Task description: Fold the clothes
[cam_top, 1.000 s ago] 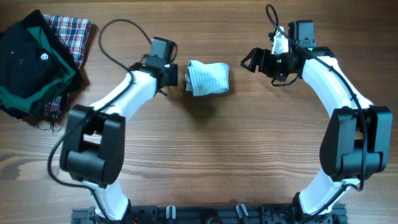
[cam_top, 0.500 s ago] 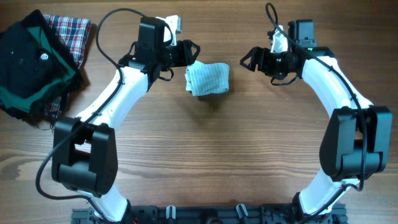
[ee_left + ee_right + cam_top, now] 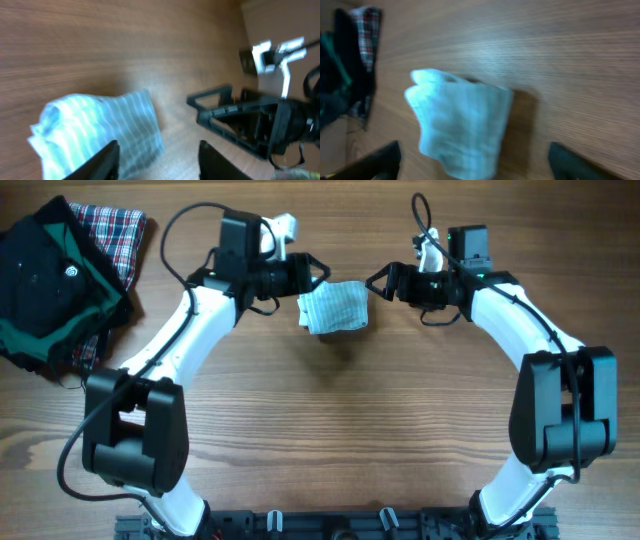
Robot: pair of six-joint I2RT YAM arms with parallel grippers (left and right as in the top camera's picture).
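The clothes are one small pale-blue striped garment (image 3: 335,307), lying bunched and folded on the wooden table between my two grippers. It also shows in the left wrist view (image 3: 100,130) and in the right wrist view (image 3: 462,127). My left gripper (image 3: 314,272) is open and empty, just left of and beyond the garment's upper left corner. My right gripper (image 3: 381,283) is open and empty, just right of the garment's upper right corner. Neither gripper touches the cloth. Both wrist views are blurred.
A black-and-green garment (image 3: 45,285) lies piled on a red plaid cloth (image 3: 115,235) at the table's far left corner. The right arm shows in the left wrist view (image 3: 250,122). The dark pile shows at the left edge of the right wrist view (image 3: 345,75).
My left gripper rose from the garment's left edge and swung up and right, closing above its corner. My right gripper moved left toward the garment. The garment has not moved.
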